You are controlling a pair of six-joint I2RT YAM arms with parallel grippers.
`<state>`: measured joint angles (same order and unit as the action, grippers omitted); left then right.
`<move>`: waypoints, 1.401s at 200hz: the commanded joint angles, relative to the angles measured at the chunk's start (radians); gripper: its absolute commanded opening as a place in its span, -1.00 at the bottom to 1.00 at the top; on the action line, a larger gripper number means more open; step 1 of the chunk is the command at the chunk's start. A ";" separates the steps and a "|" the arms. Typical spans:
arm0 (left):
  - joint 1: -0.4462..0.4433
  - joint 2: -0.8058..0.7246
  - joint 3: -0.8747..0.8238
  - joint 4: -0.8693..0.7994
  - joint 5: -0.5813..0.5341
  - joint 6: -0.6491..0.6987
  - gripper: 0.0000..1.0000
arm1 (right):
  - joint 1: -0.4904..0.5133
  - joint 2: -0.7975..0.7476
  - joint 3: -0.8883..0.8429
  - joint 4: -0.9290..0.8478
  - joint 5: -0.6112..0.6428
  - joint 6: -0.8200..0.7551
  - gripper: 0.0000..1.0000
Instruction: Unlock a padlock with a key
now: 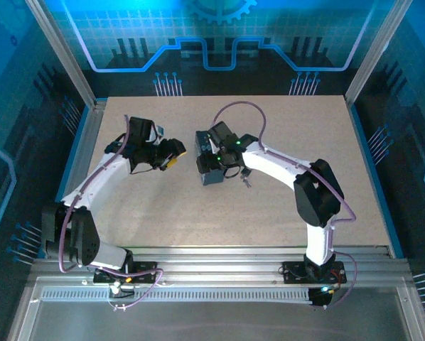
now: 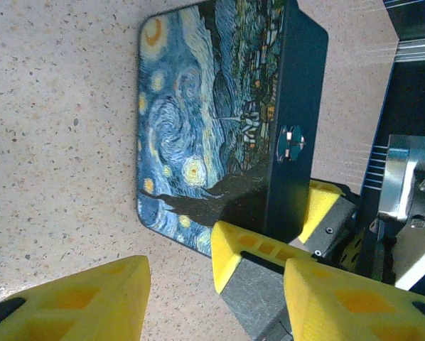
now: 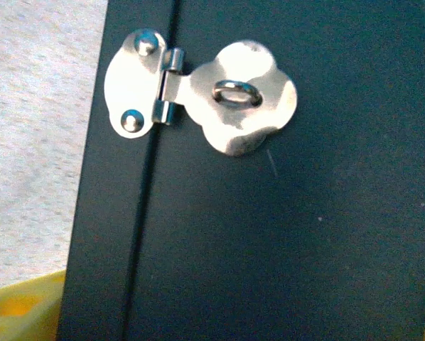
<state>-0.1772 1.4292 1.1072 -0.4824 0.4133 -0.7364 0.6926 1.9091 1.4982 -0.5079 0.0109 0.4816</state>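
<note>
Dark and tiny, what looks like the padlock (image 1: 247, 182) lies near the worktop's (image 1: 198, 213) middle, just right of the painted tin (image 2: 198, 142). The right hand (image 2: 276, 227) straddles the tin's dark side; whether it grips, I cannot tell. The left hand (image 2: 214, 284) stands half-wide, holding nothing.

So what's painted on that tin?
The tin shows swirling blue-and-yellow starry sky; clearest from left wrist view.

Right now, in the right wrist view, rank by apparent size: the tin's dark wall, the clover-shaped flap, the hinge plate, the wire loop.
1. tin's dark wall
2. clover-shaped flap
3. hinge plate, somewhat smaller
4. wire loop
All lie on one surface, so nearness barely matters.
</note>
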 commanded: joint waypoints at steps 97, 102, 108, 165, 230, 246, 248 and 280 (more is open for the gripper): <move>0.007 0.067 0.048 -0.132 -0.248 0.114 0.04 | -0.132 0.065 -0.222 0.461 -0.555 0.332 1.00; 0.007 0.072 0.047 -0.129 -0.249 0.111 0.04 | -0.137 0.065 -0.219 0.443 -0.550 0.316 1.00; 0.007 0.074 0.049 -0.126 -0.253 0.108 0.04 | -0.141 0.063 -0.212 0.414 -0.539 0.292 1.00; -0.008 0.107 0.083 -0.127 -0.274 0.109 0.04 | -0.154 0.084 -0.141 0.226 -0.478 0.166 1.00; -0.008 0.106 0.082 -0.142 -0.296 0.134 0.04 | -0.142 0.118 -0.166 0.478 -0.678 0.293 1.00; -0.006 0.106 0.083 -0.136 -0.301 0.139 0.04 | -0.149 0.114 -0.172 0.559 -0.752 0.343 1.00; -0.007 0.106 0.083 -0.135 -0.302 0.138 0.04 | -0.151 0.112 -0.170 0.553 -0.753 0.340 1.00; -0.005 0.085 0.065 -0.091 -0.324 0.171 0.12 | -0.200 0.006 -0.166 0.297 -0.665 0.145 1.00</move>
<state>-0.1806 1.5253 1.1591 -0.5964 0.1253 -0.6178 0.5373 2.0064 1.3342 -0.0669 -0.6624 0.7517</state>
